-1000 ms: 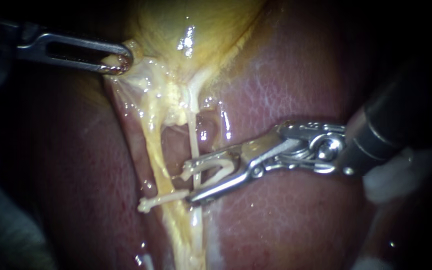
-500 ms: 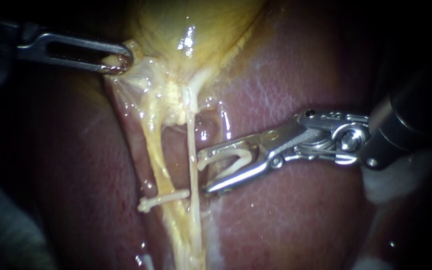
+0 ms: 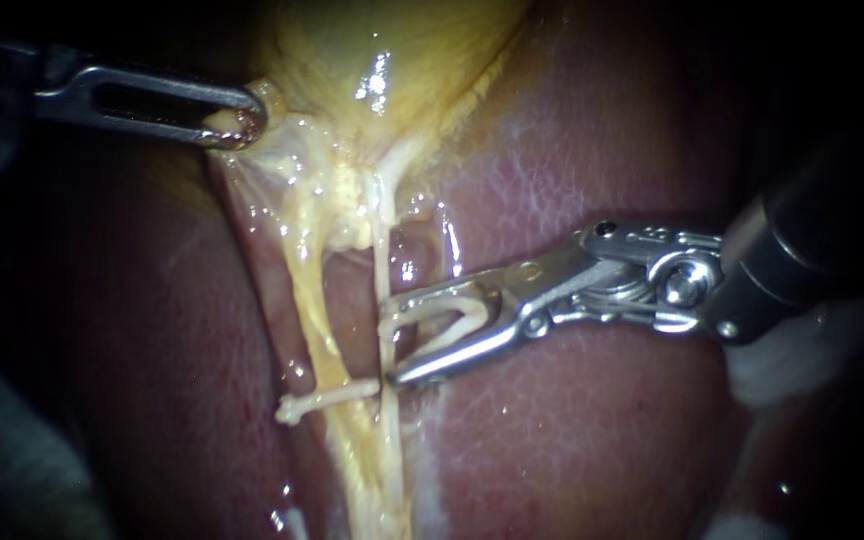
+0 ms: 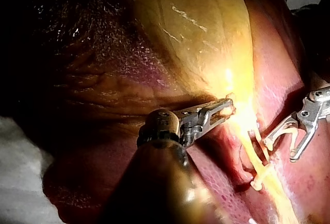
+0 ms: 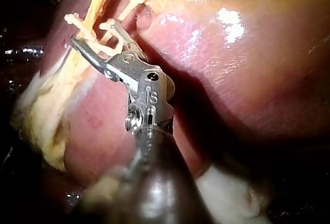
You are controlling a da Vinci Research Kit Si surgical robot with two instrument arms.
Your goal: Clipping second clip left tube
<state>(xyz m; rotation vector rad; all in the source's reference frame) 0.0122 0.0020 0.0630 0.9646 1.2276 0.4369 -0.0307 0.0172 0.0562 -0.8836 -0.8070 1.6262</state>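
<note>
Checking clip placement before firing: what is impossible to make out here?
- Endoscope view: loaded clip overlaps the thin tube; whether it straddles it is unclear.
- Left wrist view: glare hides where left instrument meets the gallbladder.
- Right wrist view: tube ahead of right instrument is overexposed.

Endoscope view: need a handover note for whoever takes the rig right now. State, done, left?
Left instrument: jaws shut on the gallbladder at its lower edge.
Right instrument: jaws hold the new clip, not yet closed, with the tips at the thin tube.
Done: the placed clip sits just below the tips.
Left: probably seat the tube fully between the clip's legs, close, let go, back out.
</note>
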